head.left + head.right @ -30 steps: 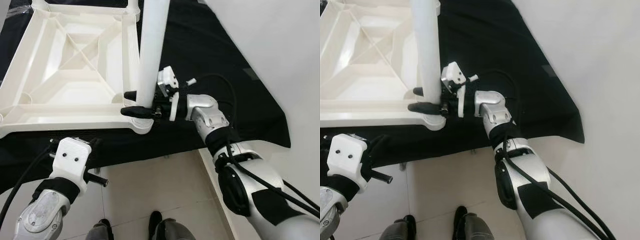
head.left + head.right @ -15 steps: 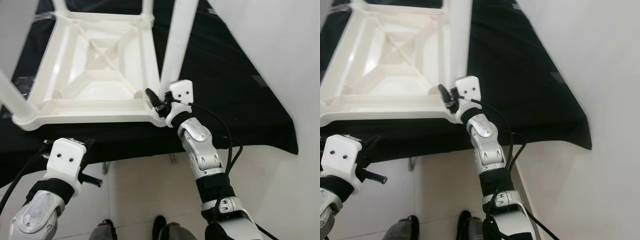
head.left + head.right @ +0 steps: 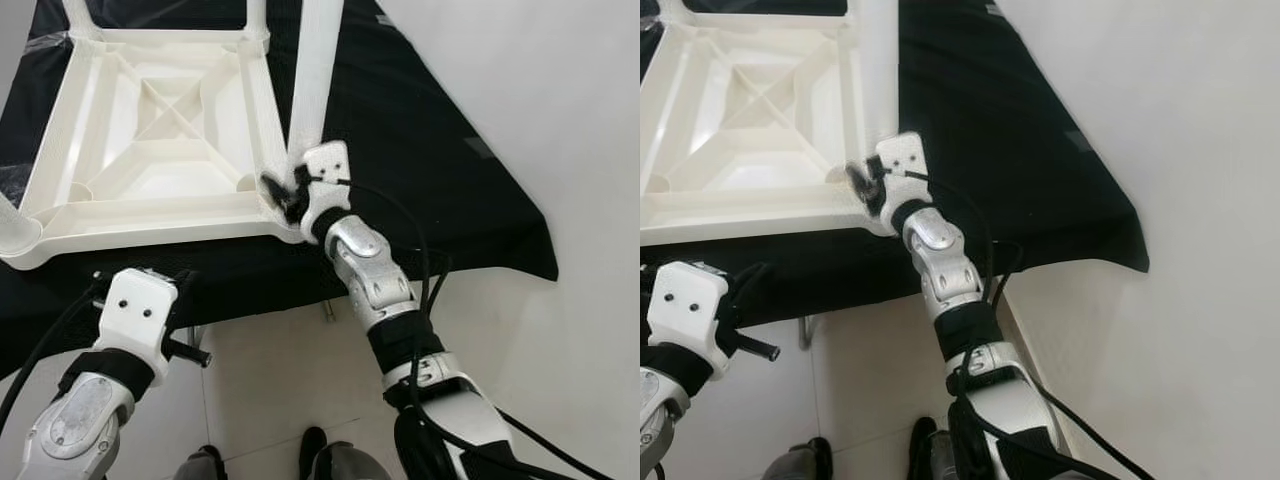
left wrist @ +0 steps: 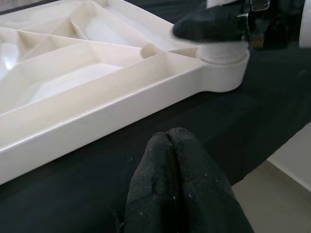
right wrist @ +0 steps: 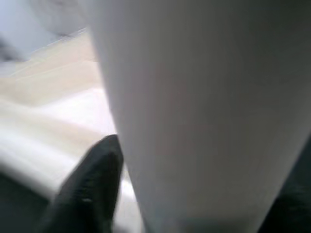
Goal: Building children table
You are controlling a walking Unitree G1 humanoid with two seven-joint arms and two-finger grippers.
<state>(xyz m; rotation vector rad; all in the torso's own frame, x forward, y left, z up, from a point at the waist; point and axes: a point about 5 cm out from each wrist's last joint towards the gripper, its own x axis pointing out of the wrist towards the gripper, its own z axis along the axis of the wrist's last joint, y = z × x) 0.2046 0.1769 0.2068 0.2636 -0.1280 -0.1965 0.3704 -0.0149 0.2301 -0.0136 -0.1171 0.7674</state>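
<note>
Children's table (image 3: 150, 140), white plastic, lies upside down on a black cloth (image 3: 430, 170) over the desk, ribbed underside up; one white leg (image 3: 315, 75) stands in the near right corner socket; the right tool (image 3: 285, 195) clamps its black fingers (image 5: 92, 179) around the base of that leg; the left tool (image 4: 175, 145) hovers near the table's front edge, fingers pressed together, holding nothing.

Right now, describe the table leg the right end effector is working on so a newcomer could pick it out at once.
Find the black cloth, then the white upturned tabletop lying on it with its ribbed underside showing. The leg is the white post rising from the tabletop's near corner on the robot's right. Unlike the other legs, it has the right end effector at its base.
</note>
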